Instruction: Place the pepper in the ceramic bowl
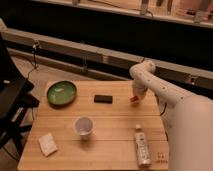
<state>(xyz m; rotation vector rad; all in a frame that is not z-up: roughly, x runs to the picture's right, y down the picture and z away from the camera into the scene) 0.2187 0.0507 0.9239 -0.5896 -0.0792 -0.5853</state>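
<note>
The jaws of my gripper (134, 96) are clenched at the right back part of the counter (115, 120). The small orange-red pepper (133, 99) shows right at their tip, so I judge that they are grasping it. Whether it is already off the wood I cannot tell. The ceramic bowl (62, 93), green and empty, stands well apart near the left back corner. Between them lies a flat black block (103, 98), almost on the straight line. Nearer the front are a white cup (84, 126), a bottle (142, 149) lying down and a white cloth (48, 143); these are away from the path.

To do this carry well, I would first raise the pepper enough to pass over the block. Then I would move left at a steady speed, because such a thin piece may slip or turn in the grip. I would stop above the middle of the bowl, go low inside the rim, and only then release.
</note>
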